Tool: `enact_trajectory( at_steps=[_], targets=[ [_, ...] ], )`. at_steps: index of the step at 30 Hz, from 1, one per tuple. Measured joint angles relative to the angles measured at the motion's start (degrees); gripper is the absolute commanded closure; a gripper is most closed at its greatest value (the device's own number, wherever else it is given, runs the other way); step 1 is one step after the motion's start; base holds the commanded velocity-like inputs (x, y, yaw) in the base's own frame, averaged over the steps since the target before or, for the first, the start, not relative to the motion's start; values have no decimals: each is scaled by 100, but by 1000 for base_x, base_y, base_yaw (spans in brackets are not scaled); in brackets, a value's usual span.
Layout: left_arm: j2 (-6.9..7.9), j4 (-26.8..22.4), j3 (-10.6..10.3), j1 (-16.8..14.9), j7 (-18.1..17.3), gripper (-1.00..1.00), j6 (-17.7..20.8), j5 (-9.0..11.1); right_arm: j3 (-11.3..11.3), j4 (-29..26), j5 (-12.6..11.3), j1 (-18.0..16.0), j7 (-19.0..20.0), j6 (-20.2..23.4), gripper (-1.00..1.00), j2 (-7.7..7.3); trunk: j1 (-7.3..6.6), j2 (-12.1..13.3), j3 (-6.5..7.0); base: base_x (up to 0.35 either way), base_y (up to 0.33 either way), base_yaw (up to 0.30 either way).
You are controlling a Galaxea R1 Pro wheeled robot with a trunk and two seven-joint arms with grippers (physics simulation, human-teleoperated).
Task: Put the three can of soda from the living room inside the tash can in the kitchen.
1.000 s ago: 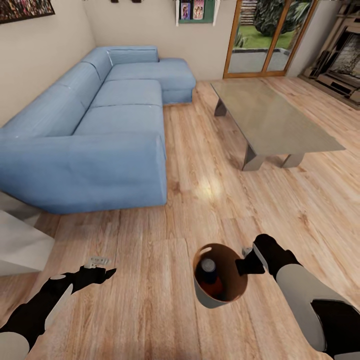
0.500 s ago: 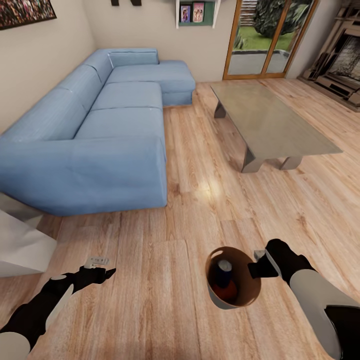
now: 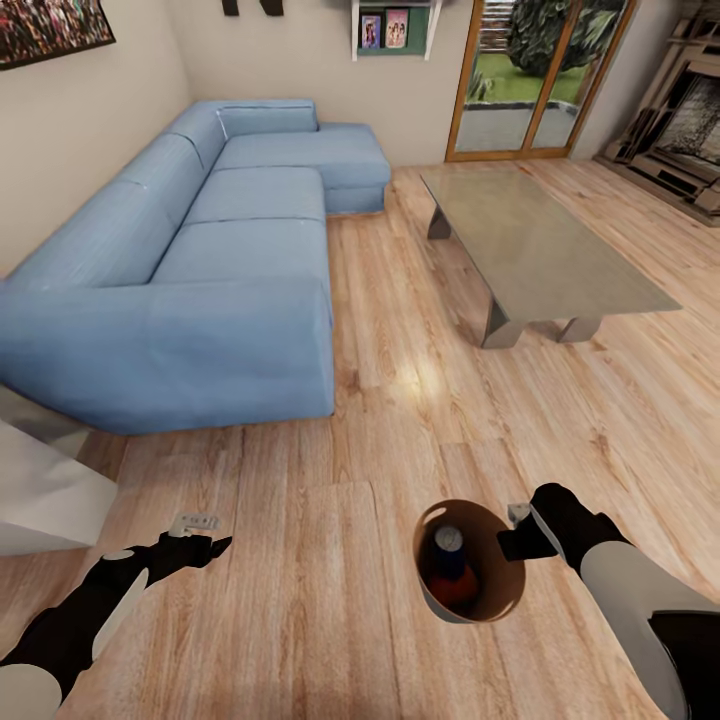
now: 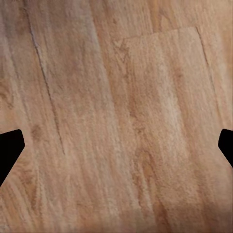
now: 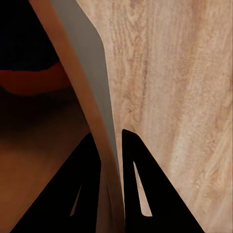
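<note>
Right gripper [image 3: 512, 540] clamped on the rim of the tash can [image 3: 440, 608], one finger [image 5: 87, 189] inside the brown wall and the other outside the grey wall, as the right wrist view shows; the bin hangs tilted over the wooden floor [image 3: 320, 620], its mouth turned toward the head camera; inside it a blue can of soda [image 3: 450, 545] with a silver top lies against an orange can [image 3: 458, 592], and whether a third can lies beneath them cannot be told; left gripper [image 3: 205, 545] wide open and holding nothing, its black fingertips [image 4: 9, 148] at opposite edges of the left wrist view with bare planks between them; the small grey piece just beyond it is part of the gripper; blue sectional sofa [image 3: 200, 260] ahead on the left; glass coffee table [image 3: 540, 250] ahead on the right; open floor runs between the two toward the glazed doors [image 3: 525, 75]; a white block [image 3: 45, 490] stands at the left edge, near the sofa's arm
</note>
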Motion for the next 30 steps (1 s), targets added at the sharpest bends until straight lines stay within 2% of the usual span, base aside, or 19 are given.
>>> enact_trajectory(
  at_steps=[10, 15, 16, 23, 25, 27, 29, 30],
  targets=[
    [-2, 3, 0, 0, 2, -100, 1, -10, 4, -9, 15, 2, -5, -11, 100, 14, -220, 401, 180, 0, 0, 0],
    [-2, 8, 0, 0, -6, -100, -55, -5, -9, -18, -58, 3, -4, -10, 100, 67, -220, 403, 180, 0, 0, 0],
    [-44, 31, 0, 0, -7, -100, -73, -5, -7, -14, -60, 3, -6, -9, 100, 75, -220, 403, 180, 0, 0, 0],
    [-100, 40, 0, 0, 1, -100, -79, -10, -2, -8, 46, 3, -4, -23, 100, 7, -220, 403, 180, 0, 0, 0],
    [-106, 37, 0, 0, 2, -100, -79, -7, -35, -32, -146, 182, 22, -25, 100, -97, -220, 403, 180, 0, 0, 0],
    [-106, 36, 0, 0, 2, -100, -79, -5, -3, -43, 7, 322, 28, -169, 100, -195, -220, 403, 180, 0, 0, 0],
    [-106, 36, 1, 1, 2, -100, -78, -10, 26, -42, 165, 462, 193, -416, 100, -362, -220, 403, 180, 0, 0, 0],
    [-106, 37, 3, 2, 4, -100, -77, -18, 26, -32, 151, 516, 399, -522, 100, -487, -220, 403, 180, 0, 0, 0]
  ],
)
